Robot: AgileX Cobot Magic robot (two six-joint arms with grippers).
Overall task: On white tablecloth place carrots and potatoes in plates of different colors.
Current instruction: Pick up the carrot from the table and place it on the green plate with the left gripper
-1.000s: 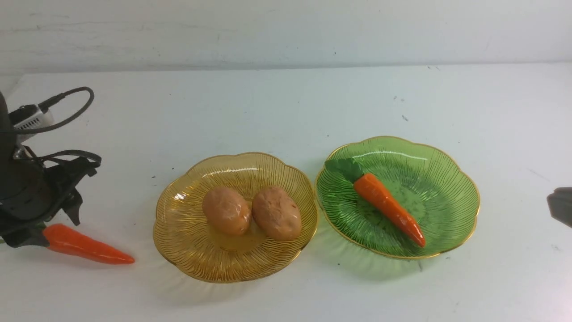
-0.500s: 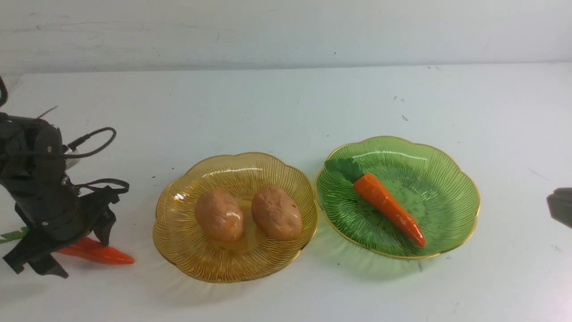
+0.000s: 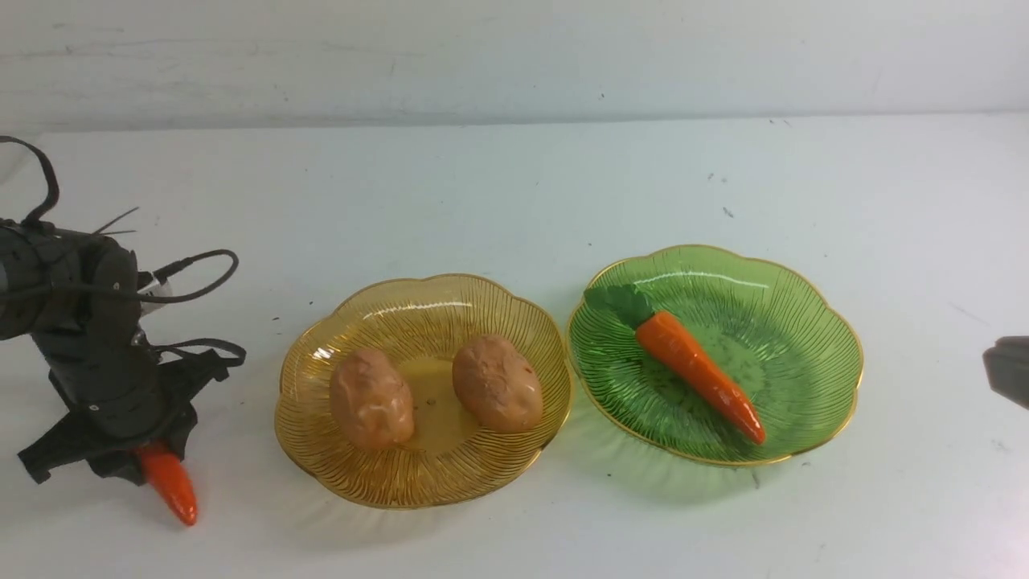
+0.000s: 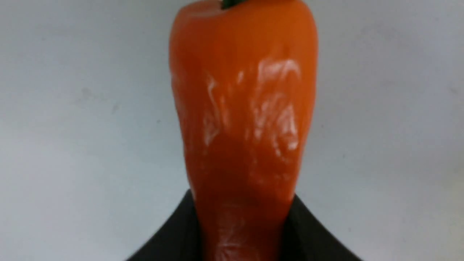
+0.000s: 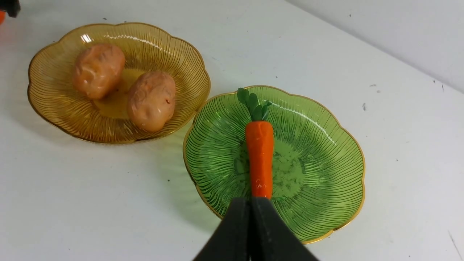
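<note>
- Left end effector point(image 3: 129, 465) is clamped on the loose carrot point(image 3: 170, 489), low over the white cloth point(image 3: 514, 185), left of the yellow plate point(image 3: 338, 462).
- Right end effector point(image 5: 251, 232) is pinched together, empty.
- Risk: the glossy carrot slips mid-carry, or clips the potatoes point(image 3: 371, 408) before reaching the green plate point(image 3: 812, 322).

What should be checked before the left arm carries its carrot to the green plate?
1. Grip: the loose carrot sits between the fingers of the left hand: ok.
2. Lift: it is raised off the cloth: cannot tell.
3. Room: the green plate has bare space beside the other carrot: ok.
4. Both potatoes lie in the yellow plate: ok.
5. The right hand is shut, apart from the green plate: ok.
</note>
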